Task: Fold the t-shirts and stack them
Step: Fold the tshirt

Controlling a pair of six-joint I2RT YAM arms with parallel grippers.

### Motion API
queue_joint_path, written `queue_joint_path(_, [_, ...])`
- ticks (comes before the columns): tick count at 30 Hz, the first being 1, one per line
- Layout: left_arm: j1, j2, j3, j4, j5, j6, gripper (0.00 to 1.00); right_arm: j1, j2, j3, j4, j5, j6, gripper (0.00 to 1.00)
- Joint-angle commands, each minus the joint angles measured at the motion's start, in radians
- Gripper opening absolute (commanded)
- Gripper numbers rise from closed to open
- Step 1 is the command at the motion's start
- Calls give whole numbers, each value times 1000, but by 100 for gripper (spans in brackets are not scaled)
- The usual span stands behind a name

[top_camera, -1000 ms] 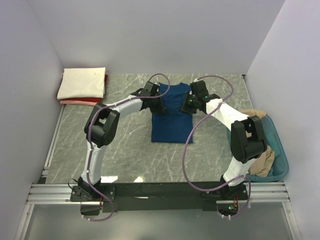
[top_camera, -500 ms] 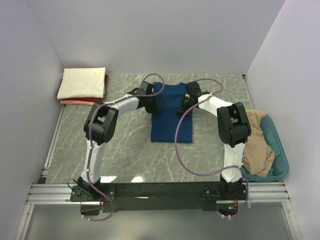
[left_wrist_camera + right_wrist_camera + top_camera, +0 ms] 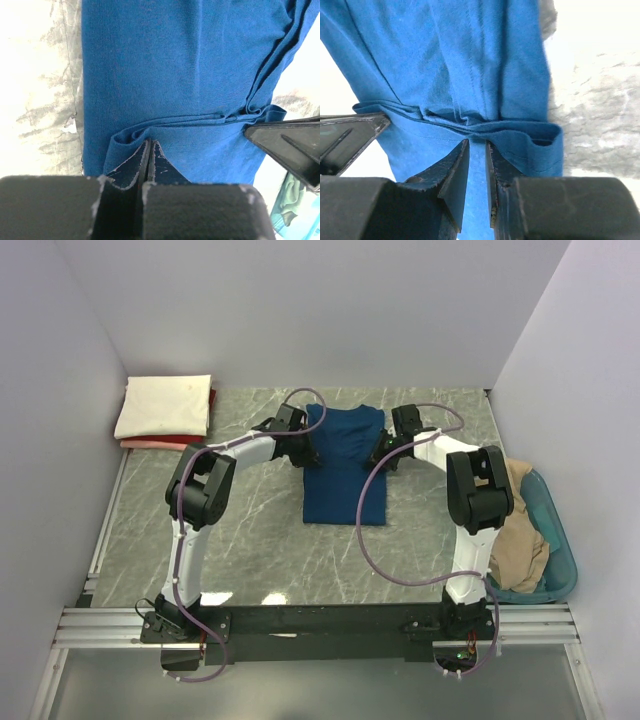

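**Both grippers at the sides of the dark blue t-shirt**

The left gripper [image 3: 150, 146] is clenched, its fingertips pressed together on a raised fold at the edge of the dark blue t-shirt [image 3: 175, 65]. From those tips a crease runs straight across the cloth to the right gripper [image 3: 477, 145]. Its jaws stand a narrow slit apart, with the tips against the bunched hem of the same shirt [image 3: 470, 50]. Whether they pinch the cloth cannot be told.

In the top view the left gripper [image 3: 300, 446] sits at the shirt's 9 o'clock edge and the right gripper [image 3: 386, 452] at its 3 o'clock edge. The shirt [image 3: 345, 480] lies flat mid-table as a narrow rectangle. Its long axis runs from 12 to 6 o'clock and its collar end points to 12, toward the back wall.

Out from there, on the marble-patterned table [image 3: 250, 540], a folded cream t-shirt [image 3: 165, 405] lies at 10 o'clock on top of a red t-shirt [image 3: 160, 444]. At 4 o'clock a crumpled tan t-shirt [image 3: 522, 545] fills the teal tub [image 3: 562, 560].
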Motion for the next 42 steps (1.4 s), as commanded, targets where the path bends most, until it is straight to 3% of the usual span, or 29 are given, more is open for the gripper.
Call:
queue_joint_path(1, [22,-22,-10,-28,-52,20,1,-55,-33,-8,13,-23,-5,27])
queue_joint_path(14, [56,-211,-9,0,-11,31,15,-89,-200,-65,28,-57,7,28])
queue_joint_path(20, [53,-326,-218,98,46,-38,14,-91,-231,-145,57,-17,19,28])
queue_joint_path(27, [16,-432,-406,161,64,-69,14,-91,-104,-109,54,-6,18,27])
queue_joint_path(36, [-13,-571,-595,193,69,-73,15,-92,-93,-99,16,43,2,27])
queue_joint_path(40, [-27,-639,-654,196,66,-69,16,-94,-132,-103,-12,60,-4,27])
queue_joint_path(42, [-38,-665,-690,196,69,-63,21,-92,-200,-128,-22,72,-16,27])
